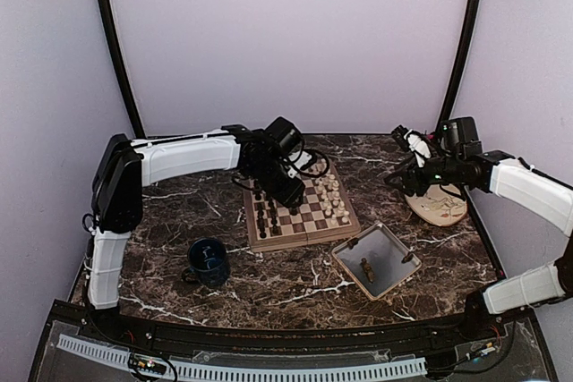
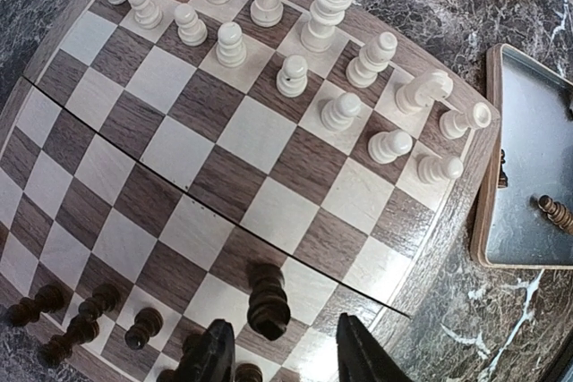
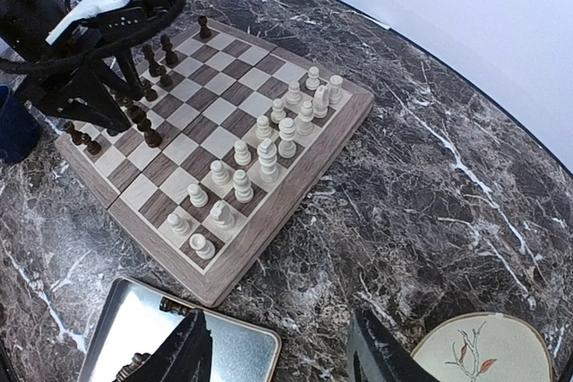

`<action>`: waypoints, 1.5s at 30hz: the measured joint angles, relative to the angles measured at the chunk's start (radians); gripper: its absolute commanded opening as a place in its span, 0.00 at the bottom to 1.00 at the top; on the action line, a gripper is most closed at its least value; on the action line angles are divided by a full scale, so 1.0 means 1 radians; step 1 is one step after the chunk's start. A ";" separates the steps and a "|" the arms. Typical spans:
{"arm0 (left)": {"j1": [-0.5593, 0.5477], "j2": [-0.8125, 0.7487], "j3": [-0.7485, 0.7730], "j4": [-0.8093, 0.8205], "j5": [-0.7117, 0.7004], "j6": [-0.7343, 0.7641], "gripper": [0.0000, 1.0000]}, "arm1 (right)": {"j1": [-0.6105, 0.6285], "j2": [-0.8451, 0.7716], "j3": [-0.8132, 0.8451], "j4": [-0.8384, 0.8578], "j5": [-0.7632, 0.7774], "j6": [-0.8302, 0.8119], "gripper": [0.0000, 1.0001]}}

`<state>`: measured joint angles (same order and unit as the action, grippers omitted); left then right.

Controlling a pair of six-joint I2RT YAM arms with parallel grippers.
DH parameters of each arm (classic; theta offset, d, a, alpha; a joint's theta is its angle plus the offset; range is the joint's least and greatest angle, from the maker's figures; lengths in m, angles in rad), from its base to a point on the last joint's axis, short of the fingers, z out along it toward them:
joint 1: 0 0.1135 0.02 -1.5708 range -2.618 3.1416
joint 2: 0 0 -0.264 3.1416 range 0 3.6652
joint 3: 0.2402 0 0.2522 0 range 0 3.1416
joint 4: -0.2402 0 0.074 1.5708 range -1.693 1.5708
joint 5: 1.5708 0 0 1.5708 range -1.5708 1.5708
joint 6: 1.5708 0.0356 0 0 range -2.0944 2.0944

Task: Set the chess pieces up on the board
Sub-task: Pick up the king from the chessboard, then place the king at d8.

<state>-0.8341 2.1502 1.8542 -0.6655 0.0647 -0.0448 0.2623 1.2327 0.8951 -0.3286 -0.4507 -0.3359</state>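
The board (image 1: 309, 237) lies mid-table. Cream-white chess pieces (image 2: 295, 73) fill two rows along its right side. Dark ones (image 2: 81, 324) stand along its left side. My left gripper (image 2: 282, 360) hangs open low over the dark side. One dark piece (image 2: 267, 297) stands on the board just ahead of its fingers, touching neither. My right gripper (image 3: 282, 355) is open and empty above the bare marble, between the tray and the plate. In the top view it (image 1: 410, 167) sits right of the board.
A grey tray (image 1: 387, 243) with a few dark pieces (image 1: 367, 267) lies right of the board's near corner. A beige plate (image 1: 440, 207) is at the far right. A blue mug (image 1: 208, 261) stands near left. Purple walls close in the table.
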 measured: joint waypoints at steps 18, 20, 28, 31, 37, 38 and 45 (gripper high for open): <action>0.000 0.076 0.045 -0.037 -0.025 0.001 0.27 | 0.000 0.021 0.000 0.000 -0.027 -0.016 0.50; 0.000 0.076 0.045 -0.036 -0.027 0.001 0.26 | 0.000 0.026 0.000 0.000 -0.029 -0.020 0.50; 0.000 0.077 0.045 -0.033 -0.029 0.001 0.15 | 0.000 0.047 0.000 -0.001 -0.031 -0.026 0.49; 0.000 0.079 0.060 -0.036 -0.029 0.001 0.11 | 0.000 0.048 0.000 -0.001 -0.031 -0.027 0.49; 0.000 0.079 0.111 -0.040 -0.040 0.010 0.08 | 0.000 0.052 0.000 -0.001 -0.032 -0.027 0.49; 0.000 0.079 0.122 -0.046 -0.045 0.013 0.08 | 0.000 0.054 0.000 -0.001 -0.032 -0.027 0.49; 0.007 0.023 0.136 -0.127 -0.115 0.045 0.08 | 0.000 0.063 0.000 -0.001 -0.038 -0.027 0.48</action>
<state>-0.8272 2.1735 1.9900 -0.7925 -0.0502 0.0002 0.2623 1.2953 0.8951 -0.3294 -0.4885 -0.3630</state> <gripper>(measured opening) 0.162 0.485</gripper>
